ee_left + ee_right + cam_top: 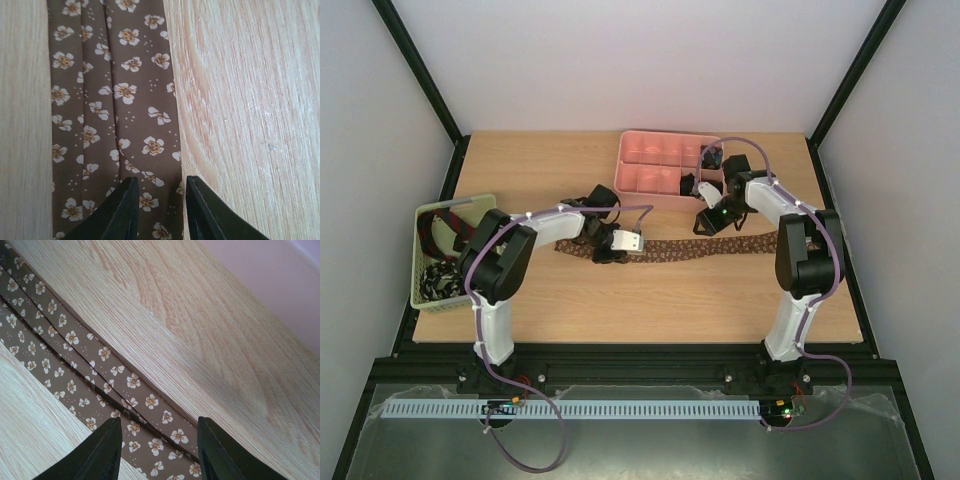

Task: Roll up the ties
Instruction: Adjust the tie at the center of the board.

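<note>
The brown tie [680,250] with small pale flowers lies flat and stretched out on the wooden table [620,310]. In the top view it runs as a long band across the middle of the frame, from left of centre to right of centre. It is not rolled.

The left gripper [161,180] stands over the left part of this band. In the left wrist view its two dark fingers are apart with a narrow gap, and the flowered cloth shows between them. One fingertip is over the cloth and the other is at the cloth's right edge; nothing is held. The tie has long folds along its length there.

The right gripper [159,420] is over the right part of the band. Its fingers stand wider apart, and the tie passes under them, going diagonally from the upper left of that frame to the bottom centre. It holds nothing either.

A pink compartment tray [645,200] is at the top centre of the table. A pale green slotted basket [440,303] is at the left edge. Inside it lie a black-and-white patterned tie [440,278] and a red-striped tie [445,215].
</note>
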